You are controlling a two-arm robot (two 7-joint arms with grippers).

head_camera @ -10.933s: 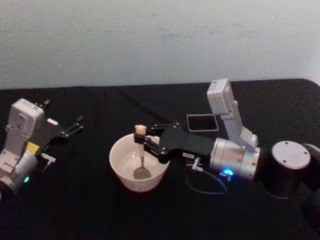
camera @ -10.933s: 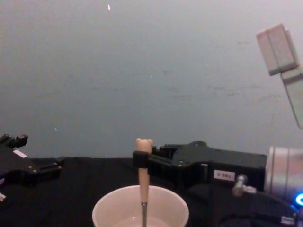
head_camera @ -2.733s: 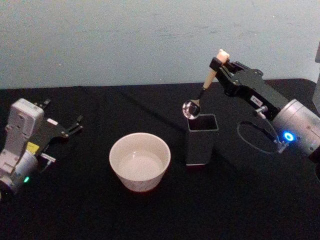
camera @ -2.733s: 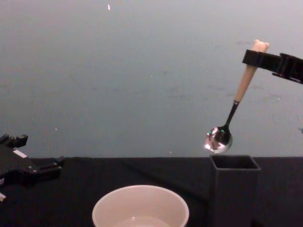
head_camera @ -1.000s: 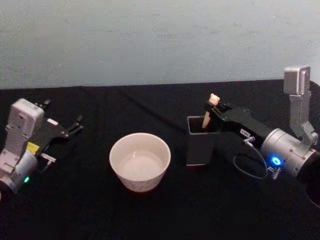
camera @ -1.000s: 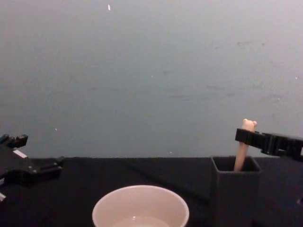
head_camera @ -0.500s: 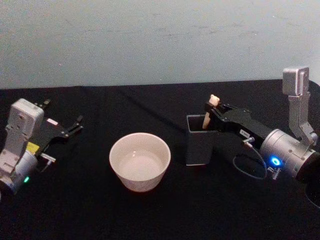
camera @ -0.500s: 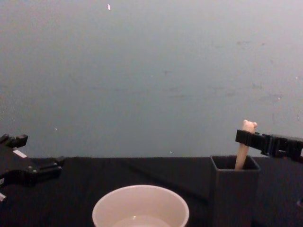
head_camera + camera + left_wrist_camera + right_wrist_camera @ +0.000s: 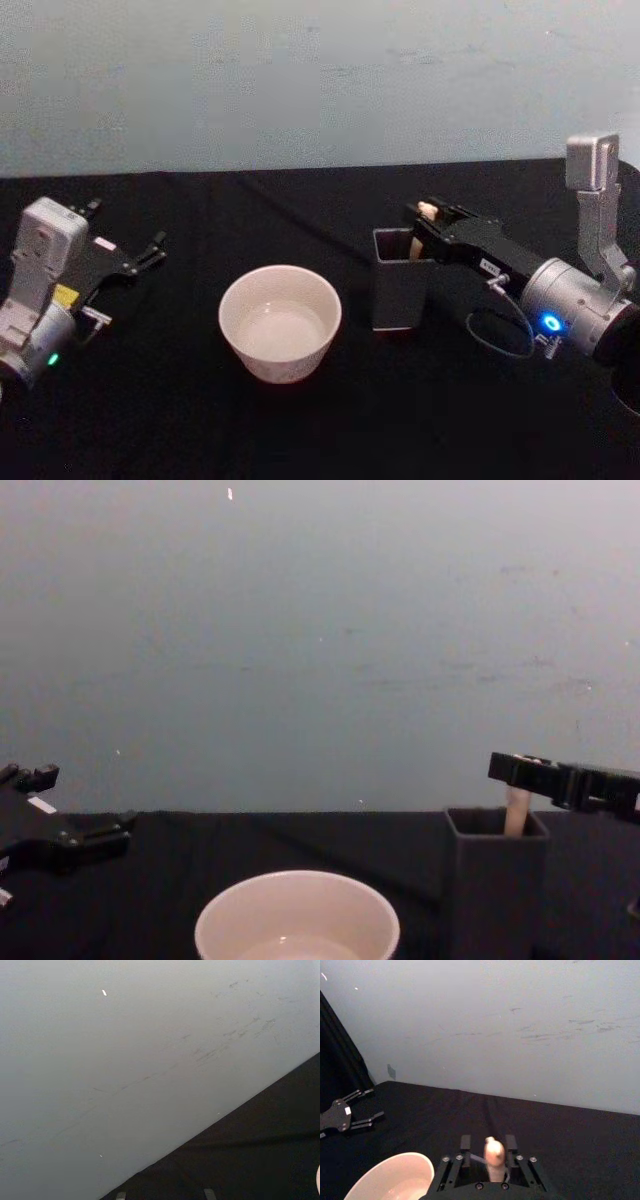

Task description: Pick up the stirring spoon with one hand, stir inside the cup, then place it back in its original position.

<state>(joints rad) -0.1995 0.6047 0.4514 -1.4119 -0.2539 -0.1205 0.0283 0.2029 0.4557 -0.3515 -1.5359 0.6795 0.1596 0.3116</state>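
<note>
The stirring spoon (image 9: 427, 211) stands in the tall dark grey square holder (image 9: 400, 285), the original position. Its beige handle (image 9: 517, 812) pokes out of the holder's mouth (image 9: 495, 825). My right gripper (image 9: 429, 208) hovers just over the holder, open, a finger on each side of the bear head (image 9: 494, 1154) with gaps between. The spoon's bowl is hidden inside the holder. The cream cup (image 9: 280, 320) sits left of the holder with clear liquid in it. My left gripper (image 9: 152, 250) rests open at the far left of the table.
A black cloth covers the table (image 9: 300, 430), and a pale wall (image 9: 300, 80) rises behind it. A thin cable loop (image 9: 500, 335) hangs under the right wrist. The right arm's body (image 9: 590, 310) fills the table's right side.
The right gripper's fingers have parted, and the spoon has slid lower into the holder. Its bear head now sits level with the fingers instead of above them. The left arm has not moved.
</note>
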